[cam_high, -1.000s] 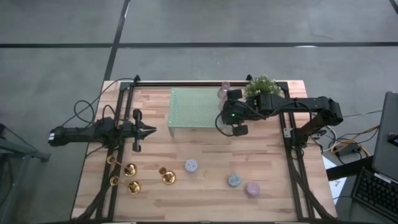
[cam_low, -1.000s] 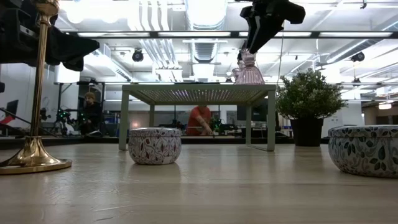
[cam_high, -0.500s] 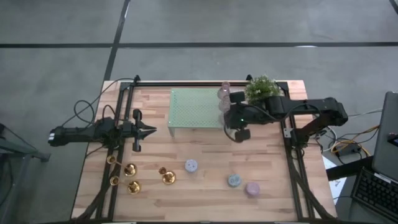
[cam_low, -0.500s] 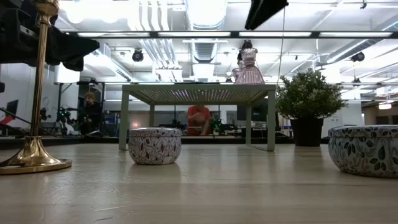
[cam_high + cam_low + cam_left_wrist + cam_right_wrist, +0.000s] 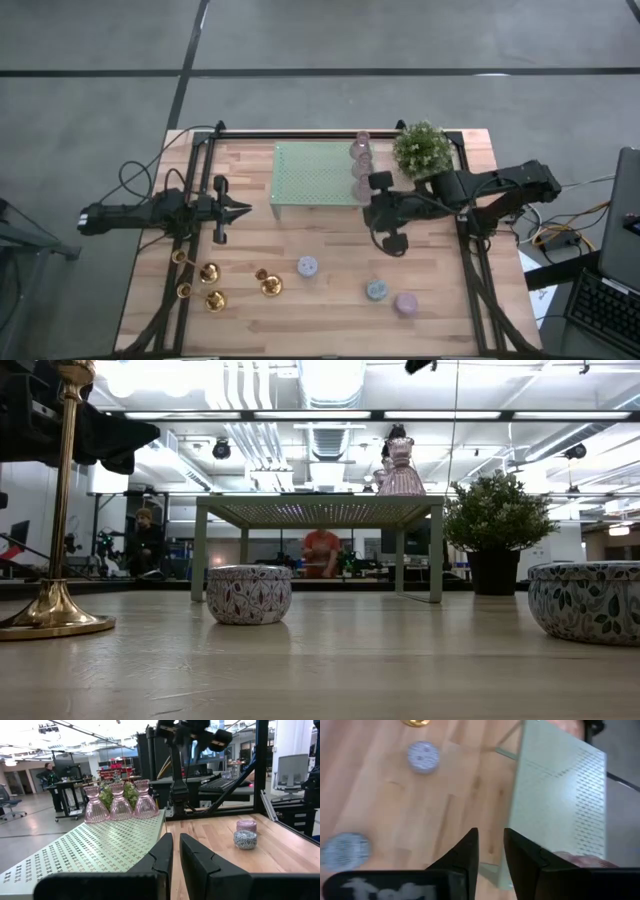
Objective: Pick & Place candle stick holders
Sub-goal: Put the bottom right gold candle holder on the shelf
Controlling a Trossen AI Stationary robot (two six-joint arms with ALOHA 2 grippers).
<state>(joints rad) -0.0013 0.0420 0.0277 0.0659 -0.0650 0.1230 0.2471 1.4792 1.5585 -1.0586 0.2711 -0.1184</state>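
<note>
Several gold candle stick holders (image 5: 212, 285) stand on their round bases at the table's near left; one shows close in the low view (image 5: 58, 510). Three pink glass holders (image 5: 360, 160) stand on the right end of a green perforated shelf (image 5: 312, 172); they also show in the left wrist view (image 5: 120, 802). My left gripper (image 5: 246, 210) is shut and empty, left of the shelf and above the table (image 5: 176, 845). My right gripper (image 5: 374, 213) hovers open and empty off the shelf's near right corner, pointing down (image 5: 491, 837).
Three squat round candles (image 5: 307, 266) (image 5: 376, 290) (image 5: 405, 303) sit on the near middle and near right of the table. A potted plant (image 5: 422, 148) stands at the far right, beside the shelf. A black frame (image 5: 195, 190) runs along the table's sides.
My right gripper has risen off the pink glass holder at the shelf's right end and gone toward the table's near edge. The holder stays standing on the shelf.
</note>
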